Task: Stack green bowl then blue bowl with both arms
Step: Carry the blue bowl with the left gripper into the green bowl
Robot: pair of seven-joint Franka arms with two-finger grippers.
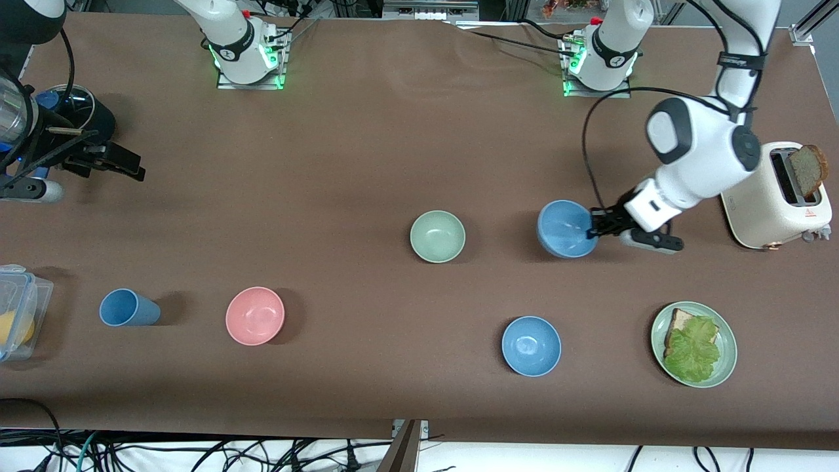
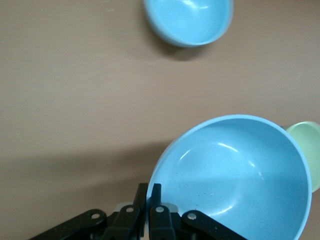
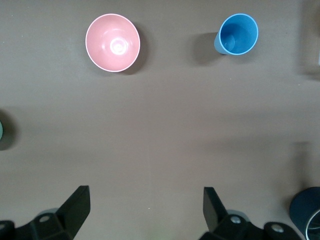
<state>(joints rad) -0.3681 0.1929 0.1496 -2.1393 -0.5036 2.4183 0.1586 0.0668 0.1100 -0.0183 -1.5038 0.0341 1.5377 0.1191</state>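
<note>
The right arm's tool (image 3: 142, 212) hangs over the brown desk (image 3: 160, 130), its two black fingers (image 3: 77, 205) spread wide with bare surface between them. On the desk sit a pink bowl (image 3: 112, 42) and, well apart from it, a blue cup (image 3: 238, 34). A dark round object (image 3: 306, 212), possibly a container, shows at the frame's edge.

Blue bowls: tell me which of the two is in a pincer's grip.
The blue bowl beside the green bowl: the left pincer is shut on its rim, tilting it. The other blue bowl, nearer the front camera, sits untouched.
</note>
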